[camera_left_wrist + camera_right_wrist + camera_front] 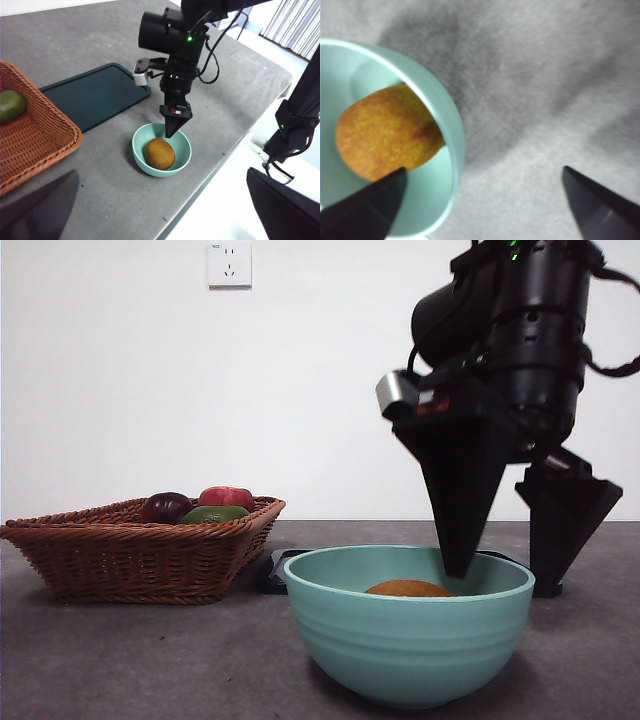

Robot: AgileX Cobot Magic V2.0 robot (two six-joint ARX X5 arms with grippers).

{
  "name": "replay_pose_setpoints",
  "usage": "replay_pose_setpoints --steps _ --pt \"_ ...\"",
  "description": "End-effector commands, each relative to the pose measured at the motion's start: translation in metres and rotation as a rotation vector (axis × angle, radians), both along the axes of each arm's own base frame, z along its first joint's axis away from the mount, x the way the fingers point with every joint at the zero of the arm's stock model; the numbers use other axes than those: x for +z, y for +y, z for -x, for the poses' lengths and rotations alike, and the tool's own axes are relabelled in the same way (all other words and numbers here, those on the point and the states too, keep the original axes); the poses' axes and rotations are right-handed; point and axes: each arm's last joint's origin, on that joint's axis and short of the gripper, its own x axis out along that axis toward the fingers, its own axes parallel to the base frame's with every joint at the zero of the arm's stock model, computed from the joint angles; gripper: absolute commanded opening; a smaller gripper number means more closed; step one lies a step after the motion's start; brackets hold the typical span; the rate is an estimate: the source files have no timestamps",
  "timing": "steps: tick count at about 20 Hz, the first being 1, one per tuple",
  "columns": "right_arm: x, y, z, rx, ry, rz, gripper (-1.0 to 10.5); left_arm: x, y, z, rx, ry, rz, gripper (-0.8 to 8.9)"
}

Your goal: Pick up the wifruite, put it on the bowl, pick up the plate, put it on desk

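Note:
The wifruite point(408, 588) lies inside the teal bowl point(410, 650) near the desk's point(150, 660) front edge. My right gripper point(502, 578) is open and empty just above the bowl's rim, one jaw over the inside and one over the desk outside. The right wrist view shows the wifruite point(387, 132), the bowl rim point(447, 115) and that gripper point(484, 171). My left gripper point(161, 170) is open and empty, high and on the near side. It looks down on the wifruite point(159, 153), the bowl point(137, 150) and the right gripper point(172, 120). The dark teal flat plate point(95, 92) lies on the desk behind the bowl.
A wicker basket point(130, 550) stands at the left with a dark purple fruit point(165, 507), a green fruit point(213, 513) and a red fruit point(227, 497). The plate's edge point(275, 570) shows between basket and bowl. The desk's edge runs close to the bowl.

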Motion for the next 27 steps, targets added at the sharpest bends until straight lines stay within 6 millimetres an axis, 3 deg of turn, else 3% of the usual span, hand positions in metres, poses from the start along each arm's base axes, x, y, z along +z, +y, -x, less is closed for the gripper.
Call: replay_pose_setpoints --steps 1,3,8,16,27 --pt "-0.007 0.009 -0.002 0.017 0.015 0.009 3.6 0.003 -0.001 0.0 -0.015 -0.004 0.014 5.62" --pt "-0.011 0.012 -0.001 0.027 0.025 0.015 2.2 0.002 -0.001 0.0 -0.015 -0.004 0.014 5.62" --pt "-0.011 0.023 0.004 0.054 0.038 -0.04 0.1 0.003 -0.001 0.0 -0.015 -0.004 0.014 5.62" --pt "-0.005 0.028 0.001 0.045 -0.043 0.042 0.1 0.003 -0.001 0.0 -0.015 -0.004 0.014 5.62" --pt "0.087 0.026 -0.043 -0.039 -0.258 0.058 0.1 0.002 -0.001 0.0 -0.015 -0.003 0.013 5.62"
